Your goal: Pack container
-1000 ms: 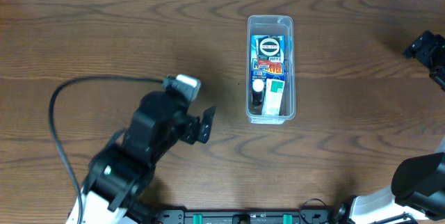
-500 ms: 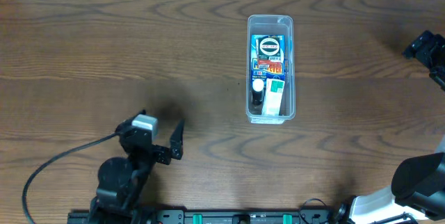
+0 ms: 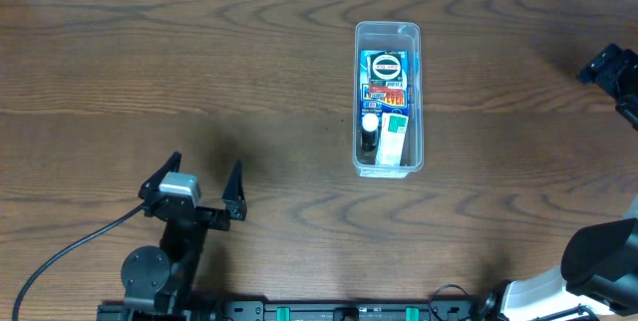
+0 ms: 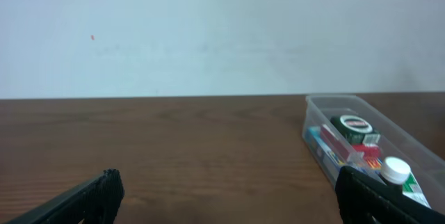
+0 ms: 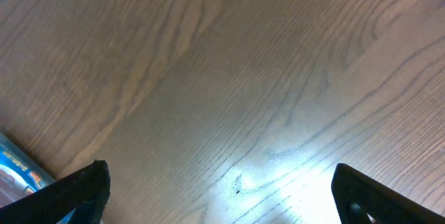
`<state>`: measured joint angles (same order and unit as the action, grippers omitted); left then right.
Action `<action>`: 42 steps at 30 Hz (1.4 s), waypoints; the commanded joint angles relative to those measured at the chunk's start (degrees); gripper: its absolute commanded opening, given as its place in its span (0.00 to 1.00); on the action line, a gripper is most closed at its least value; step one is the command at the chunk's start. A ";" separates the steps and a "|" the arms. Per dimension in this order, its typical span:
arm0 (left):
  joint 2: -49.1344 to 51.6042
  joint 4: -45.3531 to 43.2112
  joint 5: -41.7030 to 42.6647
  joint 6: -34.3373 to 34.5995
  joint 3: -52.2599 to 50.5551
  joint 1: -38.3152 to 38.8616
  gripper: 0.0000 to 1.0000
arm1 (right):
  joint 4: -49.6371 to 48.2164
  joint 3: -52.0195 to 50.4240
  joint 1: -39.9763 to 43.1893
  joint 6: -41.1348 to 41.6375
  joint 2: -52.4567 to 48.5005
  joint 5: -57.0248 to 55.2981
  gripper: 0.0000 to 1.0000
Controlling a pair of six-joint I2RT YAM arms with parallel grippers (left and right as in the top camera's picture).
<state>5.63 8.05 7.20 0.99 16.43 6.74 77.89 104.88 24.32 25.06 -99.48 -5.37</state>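
The clear container (image 3: 388,32) stands lengthwise right of the table's middle. It holds a blue packet, a dark round-topped item, a white-capped little bottle (image 3: 370,124) and a green-and-white box (image 3: 395,134). My left gripper (image 3: 206,167) is open about midway between the front and far edges, well to the left of the container, with nothing between its fingers. In the left wrist view the left gripper (image 4: 228,184) looks across bare wood, with the container (image 4: 314,138) at the right. My right gripper (image 5: 219,186) is open over bare wood, and its black end (image 3: 610,67) shows at the right edge.
A black cable (image 3: 70,251) trails from the left arm toward the front left corner. A pale wall (image 4: 208,29) rises behind the table's far edge. A blue packet edge (image 5: 15,158) shows at the lower left of the right wrist view.
My left arm has drawn back toward the front left of the table, away from the container, and its open gripper now faces the far edge. The right arm has not moved.
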 commanded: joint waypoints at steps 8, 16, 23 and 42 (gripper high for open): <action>-5.51 -6.34 0.35 -1.16 -6.49 -2.82 0.98 | -0.09 0.00 0.26 0.63 -0.28 -0.24 0.99; -5.53 -17.07 0.31 -1.20 -13.03 -2.84 0.98 | -0.11 0.00 0.26 0.63 -0.28 -0.24 0.99; -5.53 -16.74 0.33 -1.18 -16.20 -5.53 0.98 | -0.09 0.00 0.26 0.63 -0.28 -0.22 0.99; -5.49 -4.63 0.31 -1.18 -16.20 -10.05 0.98 | -0.09 0.00 0.26 0.61 -0.28 -0.22 0.99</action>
<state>0.58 1.02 6.87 0.99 0.91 -2.96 77.87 104.88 24.32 25.06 -99.48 -5.37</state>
